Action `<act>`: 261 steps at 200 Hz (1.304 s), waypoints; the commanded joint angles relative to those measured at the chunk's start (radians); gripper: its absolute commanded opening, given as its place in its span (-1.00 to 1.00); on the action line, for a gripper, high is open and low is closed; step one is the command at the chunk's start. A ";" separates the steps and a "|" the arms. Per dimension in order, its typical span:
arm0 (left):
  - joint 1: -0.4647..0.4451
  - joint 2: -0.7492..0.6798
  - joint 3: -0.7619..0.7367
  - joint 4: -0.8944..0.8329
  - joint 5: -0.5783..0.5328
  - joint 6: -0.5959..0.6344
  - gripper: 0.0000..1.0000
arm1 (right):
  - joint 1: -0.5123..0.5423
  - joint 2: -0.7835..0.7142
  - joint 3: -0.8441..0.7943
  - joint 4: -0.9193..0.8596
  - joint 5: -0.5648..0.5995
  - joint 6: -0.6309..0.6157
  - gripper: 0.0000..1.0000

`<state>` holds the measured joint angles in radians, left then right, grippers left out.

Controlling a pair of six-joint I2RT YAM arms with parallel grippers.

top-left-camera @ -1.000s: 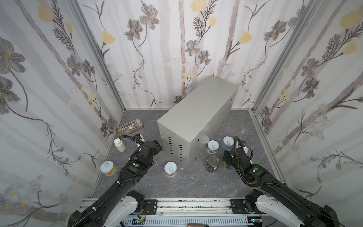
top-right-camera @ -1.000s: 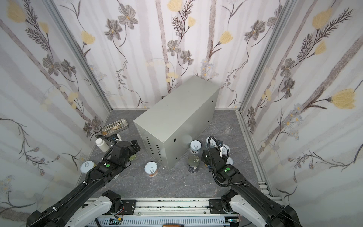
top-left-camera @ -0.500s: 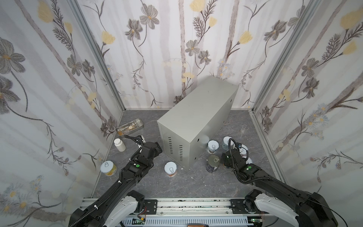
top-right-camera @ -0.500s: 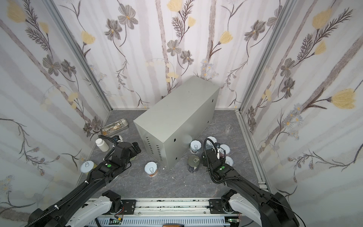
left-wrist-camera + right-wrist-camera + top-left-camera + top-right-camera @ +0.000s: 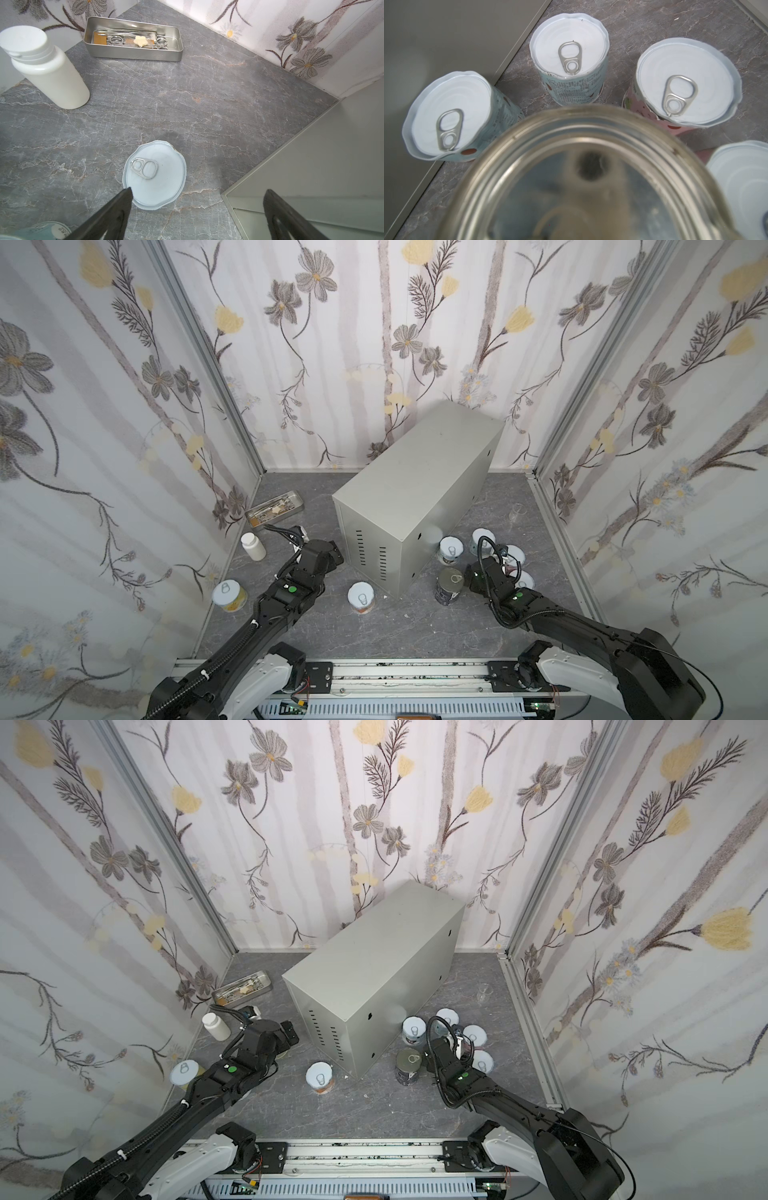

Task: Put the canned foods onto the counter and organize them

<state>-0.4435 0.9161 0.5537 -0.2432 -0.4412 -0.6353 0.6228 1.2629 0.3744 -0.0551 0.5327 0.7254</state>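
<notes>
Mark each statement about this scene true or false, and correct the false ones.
1. No can stands on top of the grey box. True.
2. The left end effector is shut on a can. False: its fingers stand spread and grip nothing; the pull-tab can by them sits free on the floor.
3. The metal tray holds tools with ring handles. True.
4. The white bottle lies on its side. False: it stands upright.
5. The clear glass sits in the tray. False: it stands on the floor, right of the box in a top view.
</notes>
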 commanded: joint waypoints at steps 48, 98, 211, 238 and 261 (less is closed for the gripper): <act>-0.001 -0.019 -0.014 0.010 -0.024 0.006 1.00 | 0.038 0.110 0.021 0.093 -0.004 0.049 0.99; -0.001 -0.035 -0.015 0.010 -0.021 -0.004 1.00 | 0.049 0.124 0.024 0.104 0.012 0.050 0.85; 0.014 -0.074 0.061 -0.011 0.108 0.090 1.00 | 0.059 -0.024 0.014 0.052 0.026 0.019 0.02; 0.035 -0.111 0.105 -0.069 0.106 0.111 1.00 | 0.059 -0.101 0.030 0.004 0.013 -0.009 -0.09; 0.063 -0.124 0.169 -0.131 0.109 0.139 1.00 | 0.058 -0.184 0.055 -0.059 0.006 -0.050 -0.13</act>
<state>-0.4004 0.8059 0.6704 -0.3080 -0.3347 -0.5304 0.6815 1.1454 0.3939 -0.1265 0.5060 0.7212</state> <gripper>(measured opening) 0.997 0.823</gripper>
